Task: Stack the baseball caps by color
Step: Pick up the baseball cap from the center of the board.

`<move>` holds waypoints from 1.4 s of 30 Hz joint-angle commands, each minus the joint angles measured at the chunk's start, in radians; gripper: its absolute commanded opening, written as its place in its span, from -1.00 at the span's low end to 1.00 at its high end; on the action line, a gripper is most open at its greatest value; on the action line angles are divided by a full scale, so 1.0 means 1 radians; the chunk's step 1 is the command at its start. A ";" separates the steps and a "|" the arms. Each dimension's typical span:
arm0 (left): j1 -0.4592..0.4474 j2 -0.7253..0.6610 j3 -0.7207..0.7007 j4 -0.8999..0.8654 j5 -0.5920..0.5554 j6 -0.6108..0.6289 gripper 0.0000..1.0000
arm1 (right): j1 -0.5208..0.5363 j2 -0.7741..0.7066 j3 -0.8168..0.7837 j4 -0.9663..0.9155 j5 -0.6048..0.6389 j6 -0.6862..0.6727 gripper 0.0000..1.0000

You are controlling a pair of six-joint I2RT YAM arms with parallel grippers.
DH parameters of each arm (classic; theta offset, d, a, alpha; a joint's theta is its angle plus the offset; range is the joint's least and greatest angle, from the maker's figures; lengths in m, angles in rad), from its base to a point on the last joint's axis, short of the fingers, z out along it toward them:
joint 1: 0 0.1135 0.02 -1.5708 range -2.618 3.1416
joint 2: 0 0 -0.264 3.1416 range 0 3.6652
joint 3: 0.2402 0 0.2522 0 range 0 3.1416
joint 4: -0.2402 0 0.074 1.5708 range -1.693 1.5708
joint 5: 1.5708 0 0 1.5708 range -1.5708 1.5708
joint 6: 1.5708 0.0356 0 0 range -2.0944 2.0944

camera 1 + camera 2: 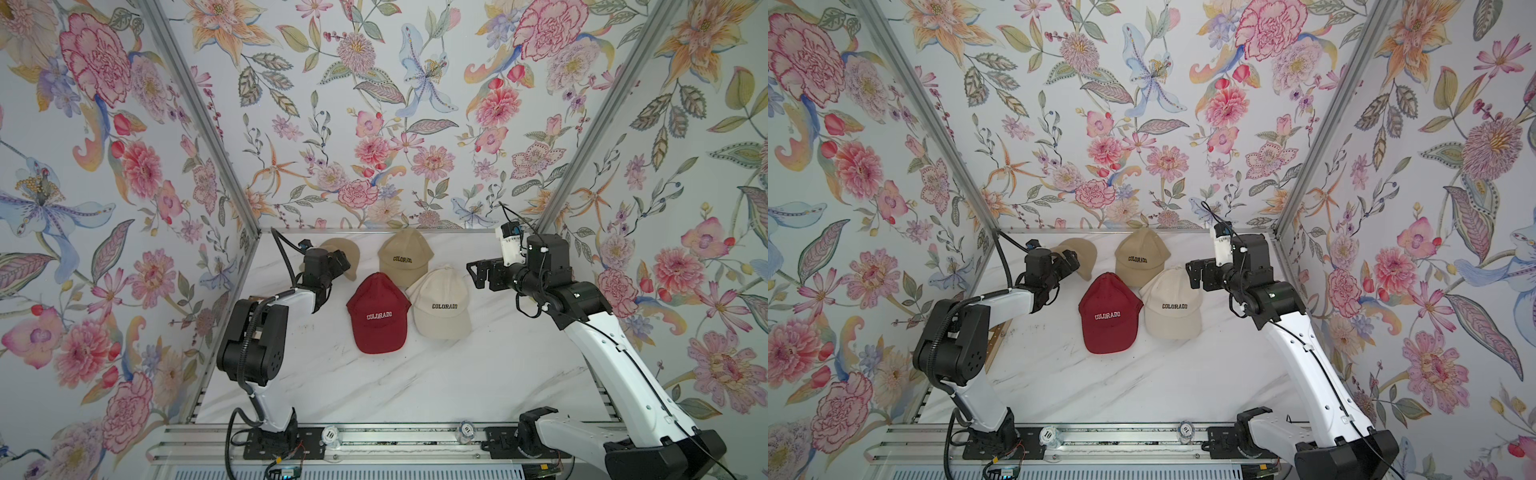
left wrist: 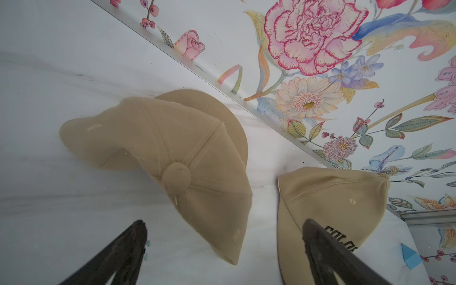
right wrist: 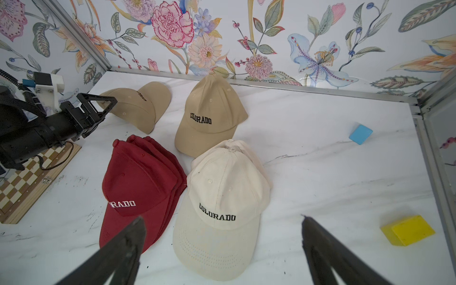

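On the counter (image 1: 415, 374), three dark red caps (image 3: 140, 177) lie nested in one pile. It touches a pile of two cream caps (image 3: 222, 192). One lettered tan cap (image 3: 209, 116) sits by the back wall. A second tan cap (image 2: 172, 148) lies apart under the left end effector (image 2: 223, 222), which is spread wide and empty. The right end effector (image 3: 222, 218) is likewise released.

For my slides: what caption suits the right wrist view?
Open right gripper faces stacked red caps and cream caps; upright tan cap and tipped tan cap lie apart behind.
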 commanded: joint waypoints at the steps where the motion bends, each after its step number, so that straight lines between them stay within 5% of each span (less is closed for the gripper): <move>1: 0.010 0.030 0.026 0.064 -0.052 0.012 0.98 | -0.009 0.002 0.025 -0.019 -0.034 -0.026 0.98; 9: 0.018 0.081 0.046 0.120 -0.078 0.051 0.55 | -0.024 -0.019 0.026 -0.031 -0.050 -0.028 0.98; 18: 0.035 0.128 0.127 0.082 -0.070 0.144 -1.00 | -0.029 -0.049 0.028 -0.049 -0.065 -0.028 0.98; 33: 0.004 -0.173 0.352 -0.310 -0.041 0.444 -1.00 | -0.031 -0.078 0.002 -0.030 -0.139 -0.015 0.98; 42: -0.158 -0.405 0.383 -0.538 -0.086 0.562 -1.00 | -0.054 -0.076 -0.060 0.101 -0.337 0.057 0.98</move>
